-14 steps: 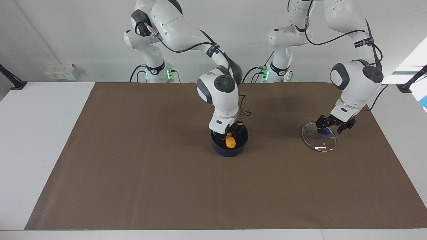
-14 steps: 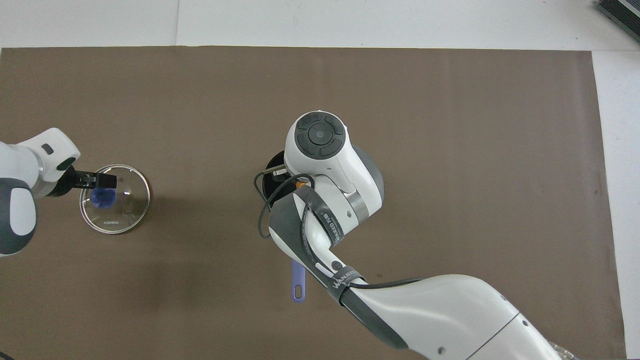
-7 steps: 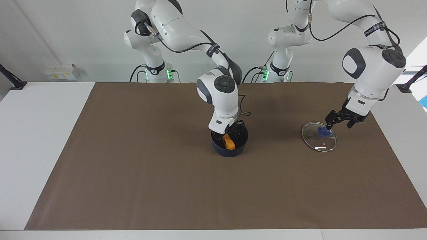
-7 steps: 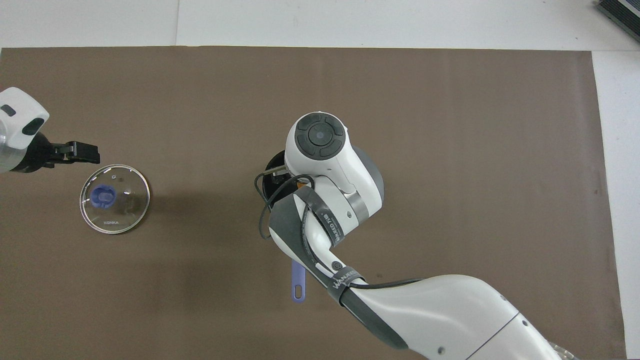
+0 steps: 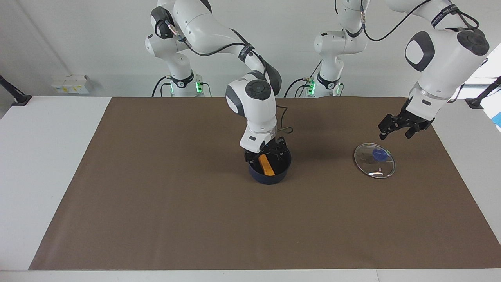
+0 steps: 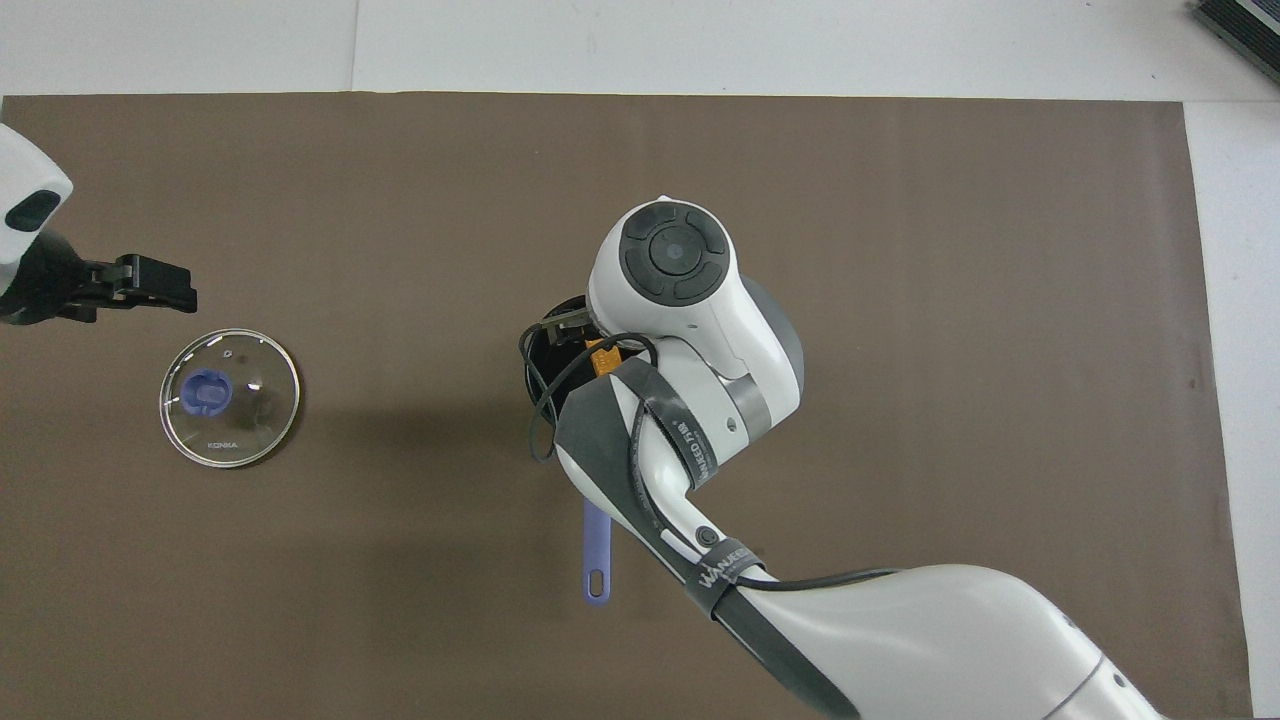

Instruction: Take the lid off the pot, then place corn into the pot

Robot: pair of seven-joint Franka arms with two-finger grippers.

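The dark blue pot (image 5: 270,176) stands mid-mat, its long handle (image 6: 596,560) pointing toward the robots. The orange corn (image 5: 266,165) lies slanted inside it; only a sliver of the corn (image 6: 600,358) shows from overhead. My right gripper (image 5: 268,153) hangs open just above the pot's rim, fingers spread to either side of the corn and not gripping it. The glass lid (image 5: 374,160) with its blue knob (image 6: 207,391) lies flat on the mat toward the left arm's end. My left gripper (image 5: 396,132) is open and empty, raised over the mat beside the lid.
A brown mat (image 5: 164,203) covers most of the white table (image 5: 43,156). The right arm's wrist (image 6: 690,330) hides most of the pot from overhead. A small white box (image 5: 72,84) sits at the table's edge near the right arm's base.
My right gripper opened, let the corn drop to lie in the pot, and rose a little. My left gripper lifted off the lid's knob and drew away upward.
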